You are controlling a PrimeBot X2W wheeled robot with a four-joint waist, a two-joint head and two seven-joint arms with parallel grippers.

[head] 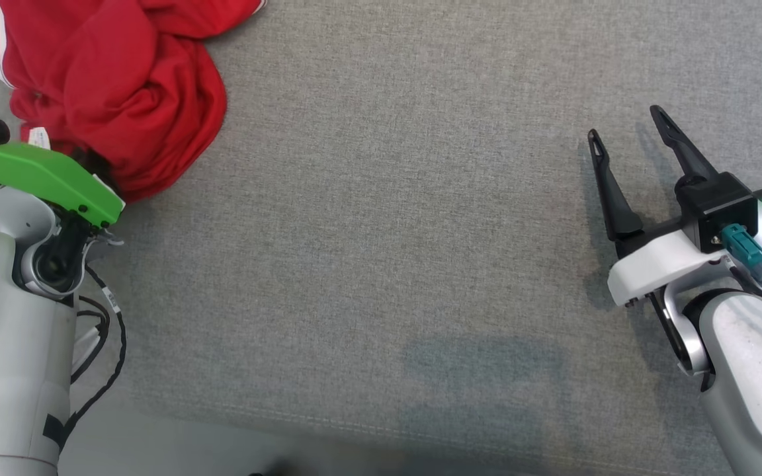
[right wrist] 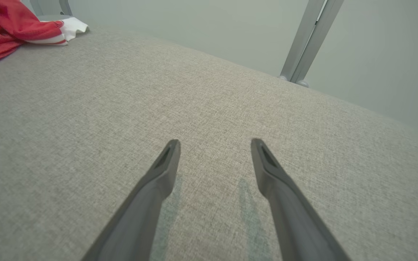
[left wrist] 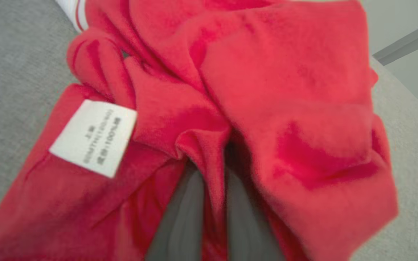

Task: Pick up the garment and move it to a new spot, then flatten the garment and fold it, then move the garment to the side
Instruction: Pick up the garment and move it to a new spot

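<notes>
Head view: a red garment (head: 123, 86), a soft crumpled knit with white striped trim, is lying bunched at the far left corner of the grey woven-fabric counter (head: 387, 231). The broad middle of the counter is likely the room the robot is going to need for spreading and folding. The left arm is reaching into the near edge of the heap, its bright green plastic wrist cover (head: 43, 175) hiding the fingers in this view.

Left wrist view is telling the rest. The left gripper (left wrist: 212, 170) is sitting deep in the cloth. Its two dark fingers (left wrist: 183, 221) are standing close together, with a raised ridge of red fabric filling the narrow gap between them, so they are grasping that fold. A white rectangular care label (left wrist: 94, 137) is lying just beside the pinch, to the left in that view. Taking a ridge rather than a loose edge is looking like a choice for a sure lift. The pick-up seems to be only beginning, with the heap resting on the counter.

On the opposite side, the right gripper (head: 626, 125) is hovering over the counter, well apart from the red garment. Its fingers (right wrist: 147, 203) are spread wide and gripping nothing, apparently waiting in reserve for the flattening to come.
</notes>
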